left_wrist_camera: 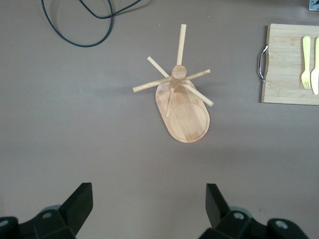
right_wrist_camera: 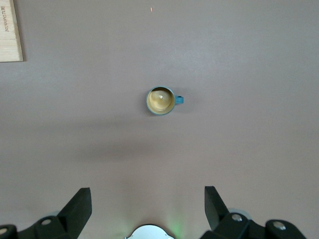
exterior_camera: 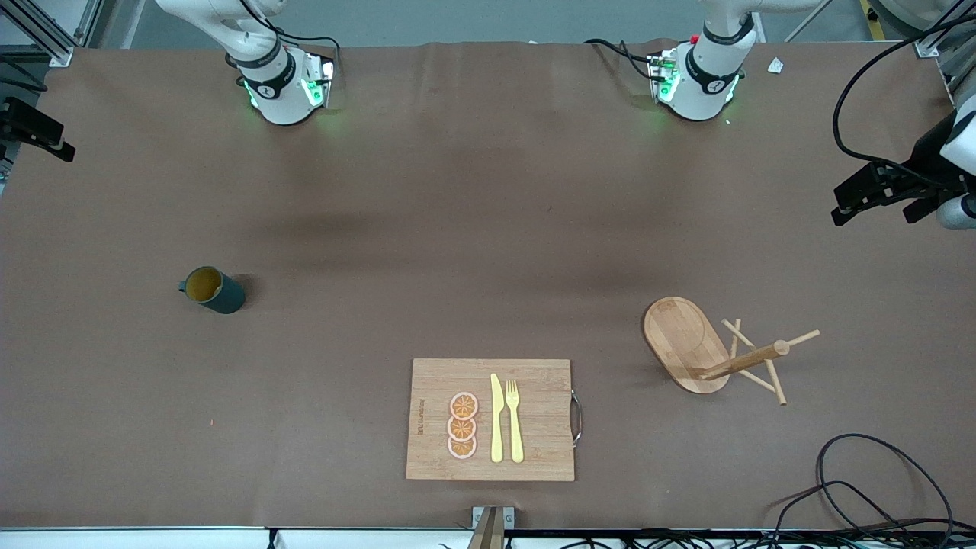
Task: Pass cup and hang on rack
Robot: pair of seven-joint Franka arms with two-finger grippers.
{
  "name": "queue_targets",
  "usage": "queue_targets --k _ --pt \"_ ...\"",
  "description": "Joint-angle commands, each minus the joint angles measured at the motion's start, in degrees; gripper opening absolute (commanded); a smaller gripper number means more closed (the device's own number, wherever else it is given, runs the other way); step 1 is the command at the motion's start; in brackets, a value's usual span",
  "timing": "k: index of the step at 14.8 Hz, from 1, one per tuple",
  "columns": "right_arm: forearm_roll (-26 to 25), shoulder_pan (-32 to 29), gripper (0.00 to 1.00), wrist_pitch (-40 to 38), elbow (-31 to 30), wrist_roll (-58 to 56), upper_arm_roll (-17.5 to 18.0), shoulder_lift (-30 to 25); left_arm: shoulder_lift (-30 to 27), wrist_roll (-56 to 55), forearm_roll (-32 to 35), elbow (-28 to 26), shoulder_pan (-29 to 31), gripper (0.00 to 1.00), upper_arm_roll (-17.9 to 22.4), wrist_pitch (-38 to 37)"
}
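The dark teal cup (exterior_camera: 214, 290) stands upright on the brown table toward the right arm's end, its handle toward that end. In the right wrist view the cup (right_wrist_camera: 161, 100) shows from above with its yellowish inside. My right gripper (right_wrist_camera: 148, 204) hangs open and empty high above the table near its own base, well apart from the cup. The wooden rack (exterior_camera: 684, 341) stands on its oval base toward the left arm's end, with thin pegs spreading from the post. My left gripper (left_wrist_camera: 149, 204) is open and empty high above the table, and the rack (left_wrist_camera: 185, 117) lies below it, apart.
A bamboo cutting board (exterior_camera: 541, 419) with orange slices, a yellow knife and a fork lies near the front edge, between cup and rack. It also shows in the left wrist view (left_wrist_camera: 284, 74). Black cables (exterior_camera: 862, 488) lie at the front corner near the rack.
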Motion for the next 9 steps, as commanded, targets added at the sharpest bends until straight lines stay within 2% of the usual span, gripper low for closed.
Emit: queue_targets --k 1,9 --pt "-0.61 -0.7 1.0 -0.26 -0.94 -0.79 0.46 -1.42 0.37 0.67 -0.61 0.32 0.19 1.0 0.15 0.44" --pt "-0.26 -0.79 1.0 -0.35 0.63 -0.61 0.46 -1.16 0.46 -0.38 -0.61 0.58 0.2 1.0 0.16 0.44"
